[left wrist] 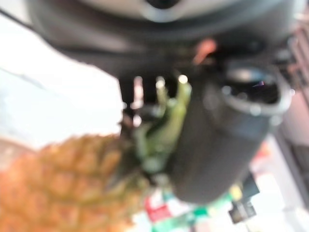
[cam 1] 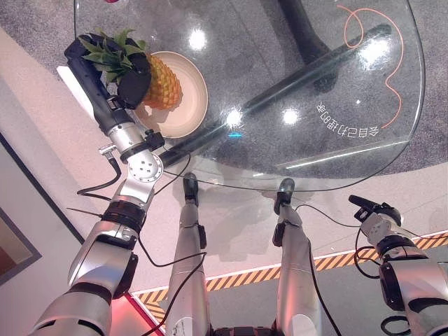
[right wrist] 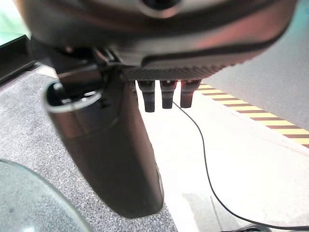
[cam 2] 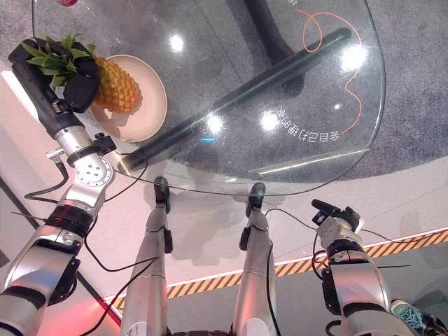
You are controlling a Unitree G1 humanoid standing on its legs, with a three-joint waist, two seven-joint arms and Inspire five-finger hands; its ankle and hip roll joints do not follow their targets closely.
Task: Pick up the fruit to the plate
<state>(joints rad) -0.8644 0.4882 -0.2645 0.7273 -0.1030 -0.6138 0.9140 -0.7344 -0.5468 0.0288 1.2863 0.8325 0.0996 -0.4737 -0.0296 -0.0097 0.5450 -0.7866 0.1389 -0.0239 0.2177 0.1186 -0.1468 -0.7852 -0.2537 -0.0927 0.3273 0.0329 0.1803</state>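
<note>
Pretty much there: the left hand has its fingers wrapped round the pineapple, which sits over the plate at about 10 o'clock on the glass table. Just lowering and letting go left, I'd say. Right hand hangs idle at 4 o'clock, fingers relaxed.

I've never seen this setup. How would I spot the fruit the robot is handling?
Start at the round glass table and look to its edge on the robot's left, where a shallow beige plate sits. Over that plate is the orange-yellow pineapple with a spiky green crown, its leafy end gripped by the fingers of the dark left hand. It is the lone fruit there.
</note>
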